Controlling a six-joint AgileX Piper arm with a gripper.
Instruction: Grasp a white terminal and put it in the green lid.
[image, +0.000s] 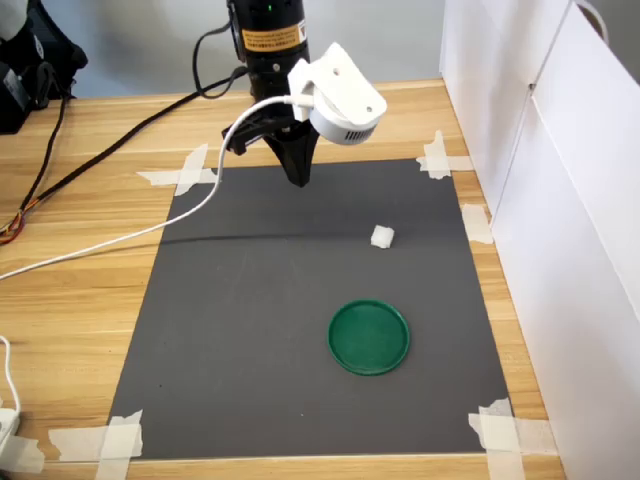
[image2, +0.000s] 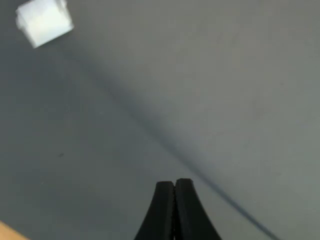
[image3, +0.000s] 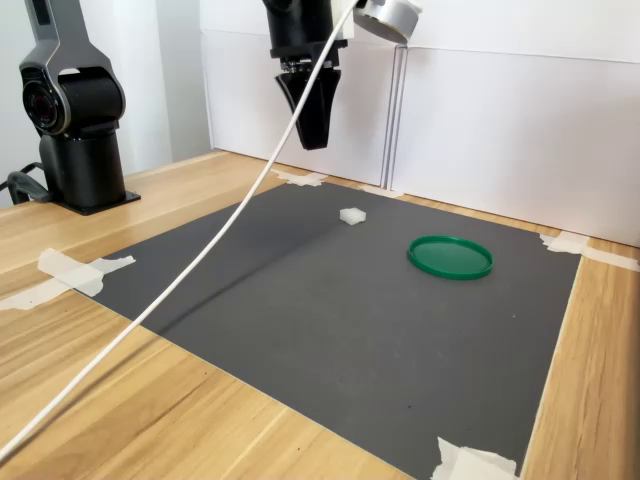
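Gripper (image: 298, 178) hangs in the air above the far part of the dark grey mat (image: 250, 340), fingers pressed together with nothing between them; the wrist view shows the two black fingertips (image2: 165, 210) touching along their length, gripper (image2: 174, 187) empty. In the second exterior view the gripper (image3: 314, 140) points down, well clear of the mat (image3: 300, 310). White terminal (image: 382, 237) sits on the mat, toward the first exterior view's right of the gripper and nearer the camera, not touched by anything; in the second exterior view the terminal (image3: 351, 215) lies below and to the second exterior view's right of the fingertips, and in the wrist view it shows blurred at a corner of the frame (image2: 44, 22), well apart from the fingers. Green lid (image: 369, 336) lies flat on the mat, rim up, nothing in it; it is nearer the camera than the terminal in the first exterior view, apart from it, and to the second exterior view's right of the terminal (image3: 450, 256). Mat is taped at the corners to a wooden table (image: 80, 290) with white tape pieces (image: 185, 172). A white cable (image: 150, 232) runs from the wrist camera housing (image: 340, 100) across the mat and table. White panels (image: 560, 200) stand along the first exterior view's right edge. The robot's own black base (image3: 75, 110) stands on the table at the second exterior view's left.
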